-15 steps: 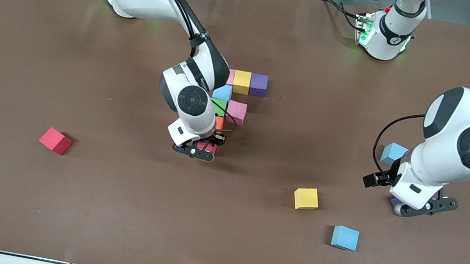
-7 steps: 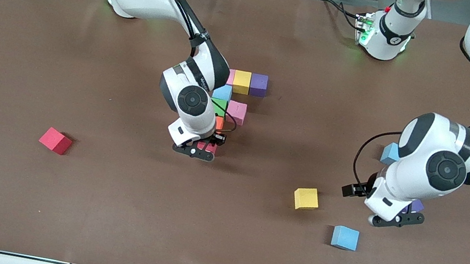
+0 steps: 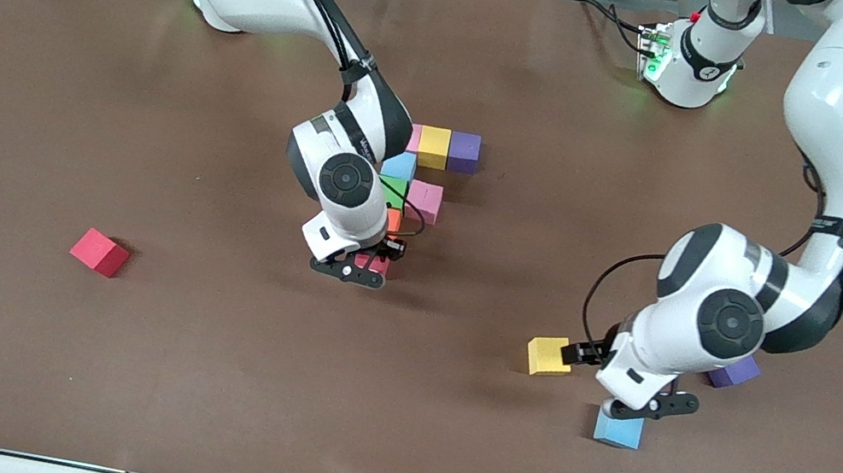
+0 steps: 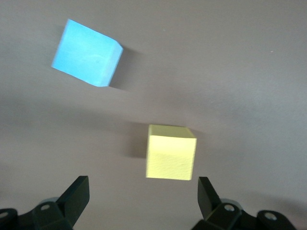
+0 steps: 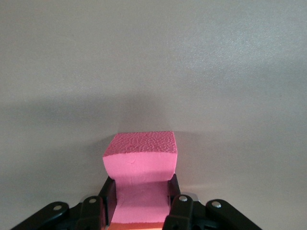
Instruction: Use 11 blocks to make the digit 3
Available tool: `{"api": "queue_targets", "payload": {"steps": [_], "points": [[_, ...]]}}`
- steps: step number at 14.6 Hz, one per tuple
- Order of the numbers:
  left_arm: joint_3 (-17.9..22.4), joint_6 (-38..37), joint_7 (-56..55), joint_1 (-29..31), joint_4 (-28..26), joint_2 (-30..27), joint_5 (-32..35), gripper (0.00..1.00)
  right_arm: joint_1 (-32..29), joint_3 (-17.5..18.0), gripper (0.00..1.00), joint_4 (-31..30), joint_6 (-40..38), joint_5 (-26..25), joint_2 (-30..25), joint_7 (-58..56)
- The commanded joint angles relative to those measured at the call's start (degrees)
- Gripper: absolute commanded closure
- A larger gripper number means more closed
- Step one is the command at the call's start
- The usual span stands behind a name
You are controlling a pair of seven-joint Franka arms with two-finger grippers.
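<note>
Blocks stand together mid-table: a part-hidden pink one (image 3: 414,136), yellow (image 3: 433,146) and purple (image 3: 463,151) in a row, then light blue (image 3: 400,166), green (image 3: 392,190) with a pink one (image 3: 424,201) beside it, and orange (image 3: 393,220). My right gripper (image 3: 349,269) (image 5: 140,189) is shut on a red block (image 3: 372,264) (image 5: 140,153), low at the table just past the orange one. My left gripper (image 3: 643,404) (image 4: 143,189) hangs open and empty over the table between a loose yellow block (image 3: 549,356) (image 4: 171,152) and a loose light blue block (image 3: 618,429) (image 4: 86,52).
A loose purple block (image 3: 732,373) lies partly under the left arm's elbow. A loose red block (image 3: 100,252) lies toward the right arm's end of the table. The right arm's wrist covers part of the block figure.
The left arm has swung from over the purple block toward the middle of the table, and its gripper now hangs by the yellow and light blue blocks. The right arm has not moved.
</note>
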Motion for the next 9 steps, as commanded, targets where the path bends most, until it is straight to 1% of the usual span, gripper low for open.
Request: {"api": "queue_targets", "payload": {"steps": [1,3,6,9], "points": [[4.91,0.97,-2.69,-4.85,3.69,3.31,-0.59,0.01,-0.35,0.55,0.98,-2.68,-0.38,0.57,-2.22,-0.59],[8.43,2.37,-3.40,-7.84,3.86,4.55,-0.85,0.01,-0.35,0.55,0.98,-2.68,-0.38,0.57,-2.22,-0.59],[8.80,5.53,-5.06,-8.30,4.04,6.57,-0.94,0.01,-0.35,0.55,0.98,-2.68,-0.38,0.57,-2.22,-0.59],[8.89,6.51,-5.51,-8.91,4.04,7.36,-1.03,0.01,-0.35,0.55,0.96,-2.68,-0.38,0.57,-2.22,-0.59]]}}
